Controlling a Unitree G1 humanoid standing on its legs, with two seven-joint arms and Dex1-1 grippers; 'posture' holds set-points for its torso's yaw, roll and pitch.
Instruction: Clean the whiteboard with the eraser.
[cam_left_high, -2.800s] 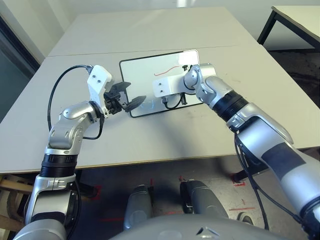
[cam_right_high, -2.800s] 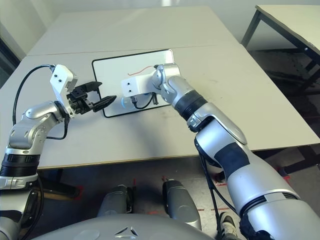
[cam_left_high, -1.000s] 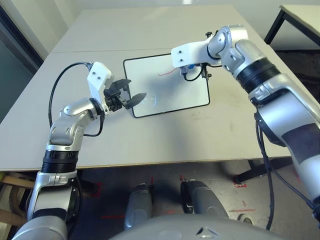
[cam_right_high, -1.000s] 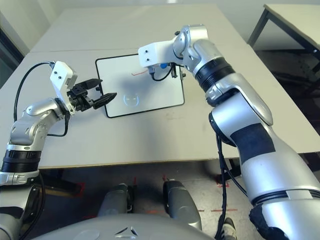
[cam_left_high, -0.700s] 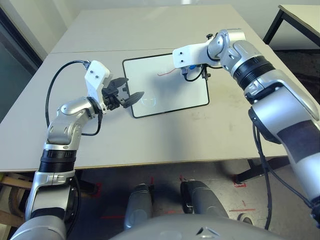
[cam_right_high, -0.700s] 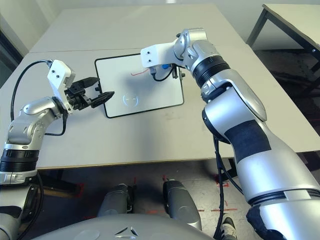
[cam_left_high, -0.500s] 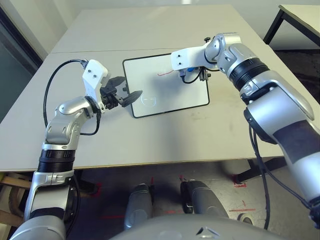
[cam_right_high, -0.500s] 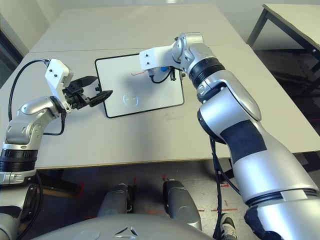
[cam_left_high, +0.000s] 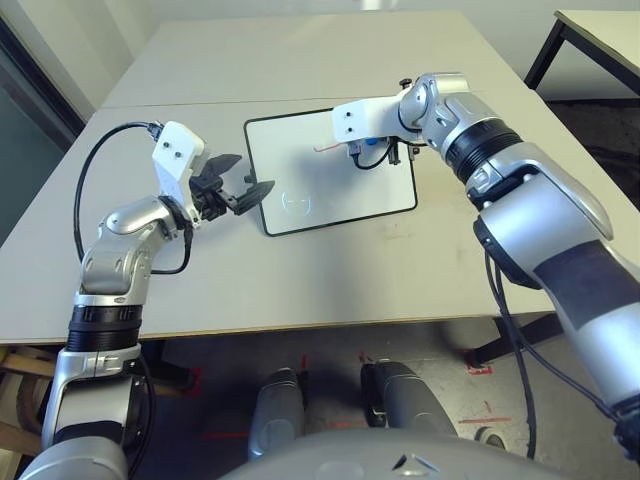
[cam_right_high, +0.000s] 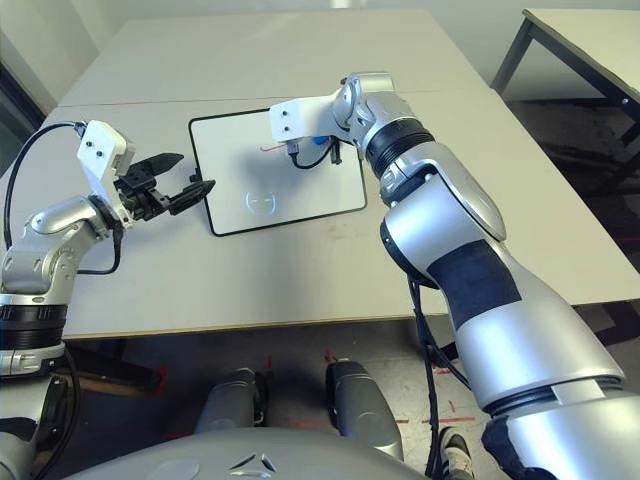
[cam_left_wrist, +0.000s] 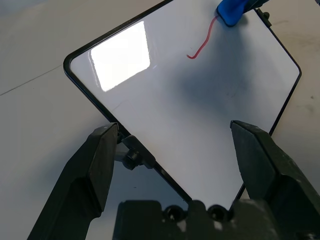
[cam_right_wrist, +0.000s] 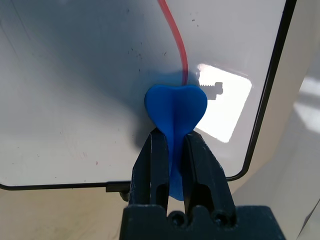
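The left pincer (cam_left_wrist: 172, 150) stands wide open, its two black fingers (cam_left_wrist: 92, 170) framing the near corner of the whiteboard (cam_left_wrist: 165, 105) on the grey tabletop (cam_left_wrist: 35, 100). At the whiteboard's far edge, the blue eraser (cam_left_wrist: 231, 11) touches a red squiggle (cam_left_wrist: 201, 42).

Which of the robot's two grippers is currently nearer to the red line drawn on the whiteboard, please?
Right. The right gripper holds the eraser at the red line's end; the left gripper hovers open beside the whiteboard's opposite edge.

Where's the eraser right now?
The eraser is pinched in the right tool, pressed on the whiteboard at the end of the red line, near the board's far right corner.
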